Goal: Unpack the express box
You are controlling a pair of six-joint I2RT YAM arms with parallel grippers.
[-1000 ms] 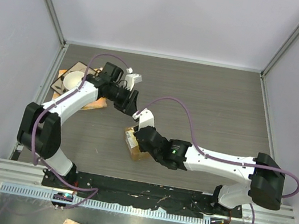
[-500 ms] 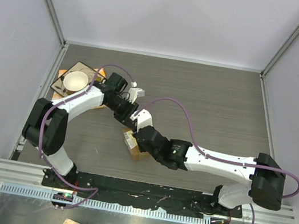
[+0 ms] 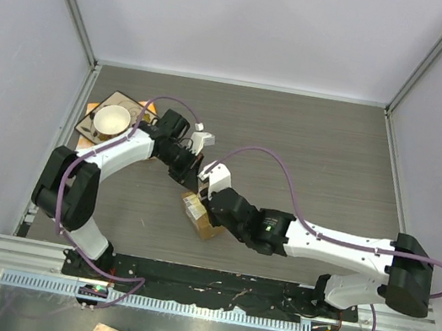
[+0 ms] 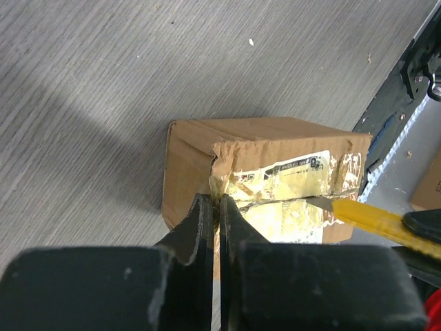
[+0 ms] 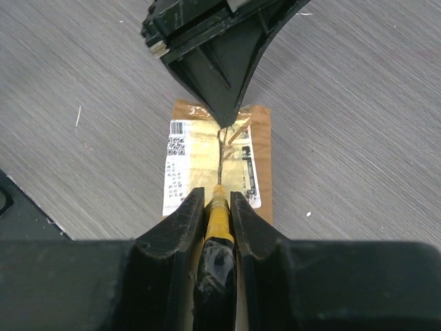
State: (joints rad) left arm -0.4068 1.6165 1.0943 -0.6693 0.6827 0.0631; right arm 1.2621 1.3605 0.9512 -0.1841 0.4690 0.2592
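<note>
The left arm rises from its base at the near-left corner, bends at the elbow by the left edge, and reaches right and inward. Its left tool [image 4: 215, 204] points down with the fingers [image 4: 196, 224] brought together to a thin slit, pinching the edge of the tape. The tips rest against one end of the express box [image 3: 197, 216], just where the taped seam starts.

The box sits flat on the surface [image 3: 326, 150] near the near edge, a little left of the middle. Its white label and shiny tape face up, and the tape looks crinkled and split along the seam.

The right arm stretches low from its base at the near-right, running leftward along the near edge to the box. The right tool [image 5: 218, 201] is clamped on a yellow utility knife [image 5: 218, 219], whose blade tip lies on the seam partway along from the left tool.

The surface is grey wood grain. Near its far-left corner lies a brown card [image 3: 91, 127] with a white cup [image 3: 111, 120] on it. Pale walls close in the left, far and right sides.
</note>
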